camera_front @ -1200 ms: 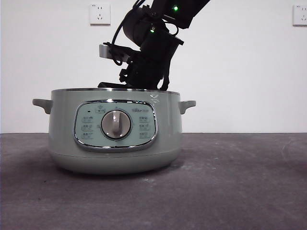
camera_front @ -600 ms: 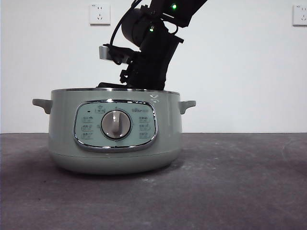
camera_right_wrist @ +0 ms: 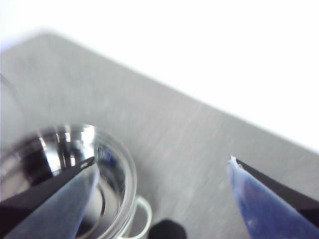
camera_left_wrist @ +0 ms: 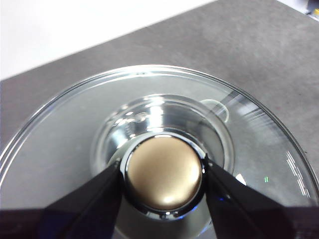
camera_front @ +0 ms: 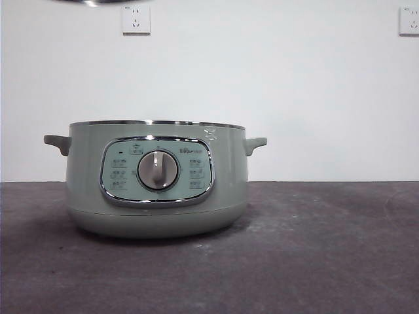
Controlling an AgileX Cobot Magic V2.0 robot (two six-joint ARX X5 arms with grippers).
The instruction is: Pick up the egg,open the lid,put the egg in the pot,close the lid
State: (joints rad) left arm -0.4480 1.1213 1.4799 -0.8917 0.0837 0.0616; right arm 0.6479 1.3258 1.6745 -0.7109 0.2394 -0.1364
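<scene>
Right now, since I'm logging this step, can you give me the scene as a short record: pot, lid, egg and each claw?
pot: stands on the table, top open, no lid on it
lid: off the pot, held by its knob
left claw: shut on the knob
right claw: open, holding nothing
egg: not in view in any picture

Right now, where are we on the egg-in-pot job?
Lid off: the left gripper is shut on the lid by its knob, and the pot stands open on the table in the front view. The right gripper is open and holds nothing. The egg shows in no view, so it may already be in the pot; I cannot confirm. Left: close the lid.
</scene>
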